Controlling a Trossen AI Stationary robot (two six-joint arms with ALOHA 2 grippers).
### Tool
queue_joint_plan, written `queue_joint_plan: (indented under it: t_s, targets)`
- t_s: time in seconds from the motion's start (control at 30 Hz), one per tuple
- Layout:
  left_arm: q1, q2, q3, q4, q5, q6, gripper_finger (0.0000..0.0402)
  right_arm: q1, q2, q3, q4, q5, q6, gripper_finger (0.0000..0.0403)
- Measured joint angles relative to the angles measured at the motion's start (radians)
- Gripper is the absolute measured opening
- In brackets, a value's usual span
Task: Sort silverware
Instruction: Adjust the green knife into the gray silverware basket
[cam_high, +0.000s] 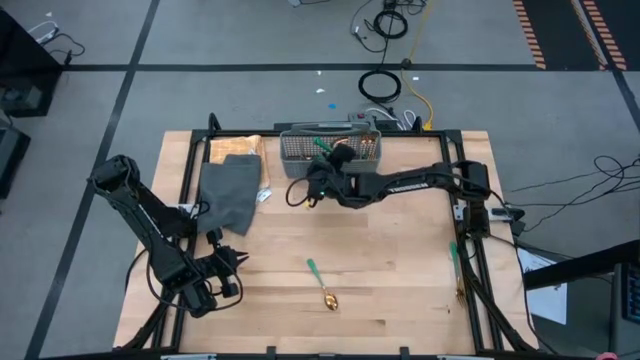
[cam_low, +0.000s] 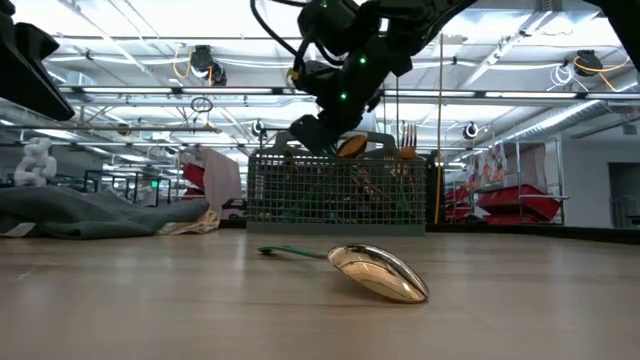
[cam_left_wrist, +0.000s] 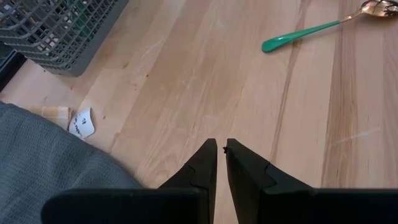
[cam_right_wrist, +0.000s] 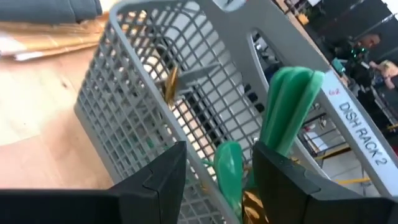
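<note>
We see the spoon (cam_left_wrist: 323, 26) on the bench cut off at its bowl by the left wrist picture's edge. Utensils inside the basket (cam_low: 335, 190) blur behind its mesh, so we cannot count them.

A grey folded cloth (cam_high: 230, 193) lies on the wooden table (cam_high: 390, 260) beside a grey mesh basket (cam_high: 331, 148), with a yellow-orange cloth behind it.
</note>
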Motion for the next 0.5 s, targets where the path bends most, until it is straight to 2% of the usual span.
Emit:
queue_joint_plan:
  t_s: [0.13,0.23,0.33,0.43,0.5]
  targets:
    - [0.000,0.000,0.000,0.000,0.000,0.000,0.0044,-0.012,0.000,0.000,-0.024,0.000,0.036,0.0167]
    - [0.000,0.000,0.000,0.003,0.000,-0.001,0.0044,-0.018,0.000,0.000,-0.043,0.000,0.051,0.0148]
    - [0.000,0.000,0.000,0.004,0.000,-0.006,0.0044,-0.019,0.000,0.000,-0.064,0.001,0.052,0.0096]
    - [0.000,0.000,0.000,0.004,0.000,-0.006,0.0044,-0.019,0.000,0.000,-0.079,-0.001,0.061,0.0026]
    - [0.000,0.000,0.000,0.005,0.000,-0.006,0.0044,-0.018,0.000,0.000,-0.082,-0.001,0.048,0.0009]
